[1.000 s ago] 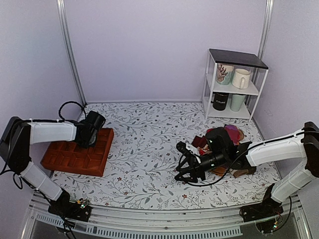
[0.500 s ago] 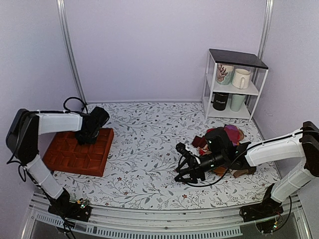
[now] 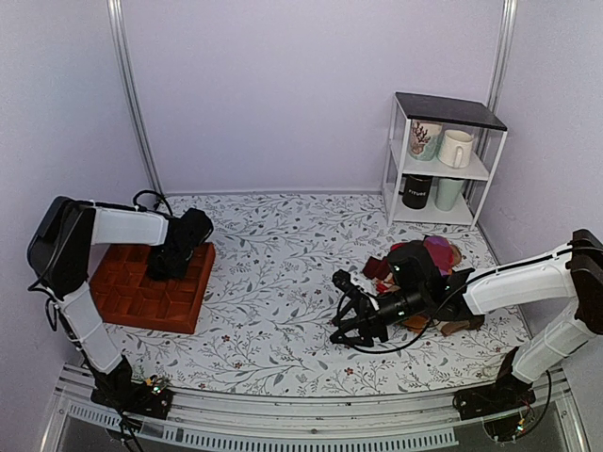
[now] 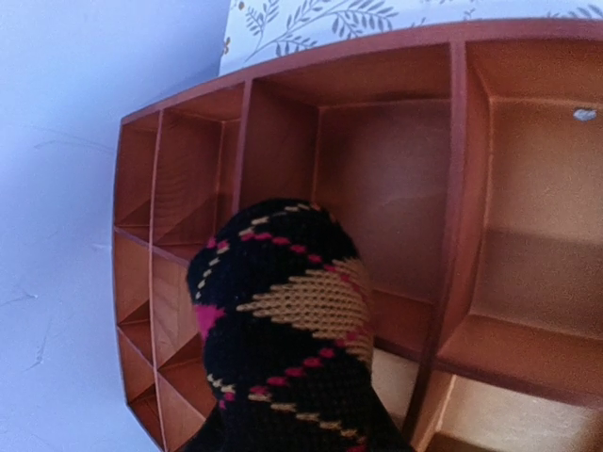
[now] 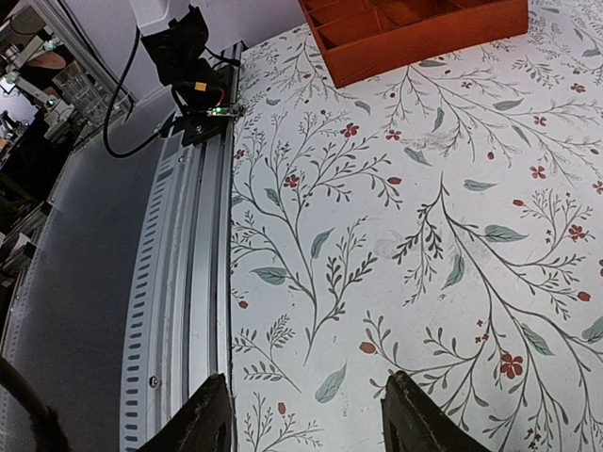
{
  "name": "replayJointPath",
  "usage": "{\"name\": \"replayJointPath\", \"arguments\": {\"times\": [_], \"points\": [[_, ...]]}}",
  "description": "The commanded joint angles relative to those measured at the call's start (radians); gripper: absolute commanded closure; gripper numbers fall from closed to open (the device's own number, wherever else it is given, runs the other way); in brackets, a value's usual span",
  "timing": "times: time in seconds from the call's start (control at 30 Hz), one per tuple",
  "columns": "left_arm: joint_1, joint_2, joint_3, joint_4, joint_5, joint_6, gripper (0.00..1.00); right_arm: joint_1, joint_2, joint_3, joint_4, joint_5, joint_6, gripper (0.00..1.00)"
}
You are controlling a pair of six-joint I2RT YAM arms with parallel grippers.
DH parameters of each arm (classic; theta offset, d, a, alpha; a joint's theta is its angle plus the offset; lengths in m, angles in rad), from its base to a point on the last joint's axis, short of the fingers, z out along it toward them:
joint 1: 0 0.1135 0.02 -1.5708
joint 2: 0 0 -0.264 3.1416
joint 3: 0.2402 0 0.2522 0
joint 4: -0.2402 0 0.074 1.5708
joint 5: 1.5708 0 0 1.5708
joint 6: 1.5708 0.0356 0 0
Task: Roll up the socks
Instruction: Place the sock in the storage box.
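The socks (image 4: pixel 292 348) are up at the left pincer (image 3: pixel 170 262), a tight black bundle with red and tan diamonds. In the left wrist view the bundle fills the lower middle and hides the fingers completely. It sits above the red-brown divided tray (image 3: pixel 141 301), over the compartments toward the tray's left side in that view. I can't tell whether it touches a divider or hangs just clear.

The left pincer is clamped narrowly on the roll. The grip itself is buried in the knit, but the bundle juts straight out from where the fingers would be.

Across the counter (image 3: pixel 273 254), the right pincer (image 5: pixel 311 414) stands wide apart with nothing between its fingers (image 5: pixel 212 419). It is low over the flowered cloth and well away from the tray. Behind its wrist is a heap of maroon socks (image 3: pixel 438 252), and behind that, at the back right, a small white shelf (image 3: pixel 443 155) with mugs.

Compared with a second ago, the left arm has swung: its upper link now stands higher and farther from the left wall. The pincer has come down a little toward the tray — grip unchanged. The right arm has barely moved.
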Motion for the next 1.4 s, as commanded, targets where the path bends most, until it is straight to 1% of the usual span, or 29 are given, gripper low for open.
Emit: {"name": "replayJointPath", "arguments": {"times": [0.0,0.17,0.53,0.77,0.93,1.07,1.2,1.37], "points": [[0.014,0.073,-0.012,-0.001,0.264,0.014,1.0,-0.007,0.004,-0.006,0.001,0.006,-0.01,0.44],[0.022,0.074,-0.041,0.04,0.383,0.0,1.0,-0.009,-0.003,-0.01,-0.002,0.01,-0.012,0.44],[0.019,0.03,-0.172,0.212,0.627,-0.018,1.0,-0.014,-0.013,-0.014,-0.011,0.021,-0.019,0.44],[-0.018,0.036,-0.146,0.316,0.74,-0.038,1.0,-0.021,-0.011,-0.009,-0.022,0.033,-0.029,0.44],[-0.059,0.101,-0.067,0.331,0.71,-0.05,1.0,-0.029,-0.001,-0.005,-0.025,0.033,-0.035,0.44],[-0.063,0.101,-0.029,0.296,0.651,-0.048,1.0,-0.032,0.006,-0.004,-0.027,0.033,-0.036,0.44],[-0.067,0.033,-0.027,0.257,0.569,-0.039,1.0,-0.032,0.015,0.0,-0.028,0.03,-0.038,0.44],[-0.069,-0.111,-0.007,0.213,0.503,0.001,1.0,-0.033,0.04,0.013,-0.035,0.023,-0.041,0.44]]}}
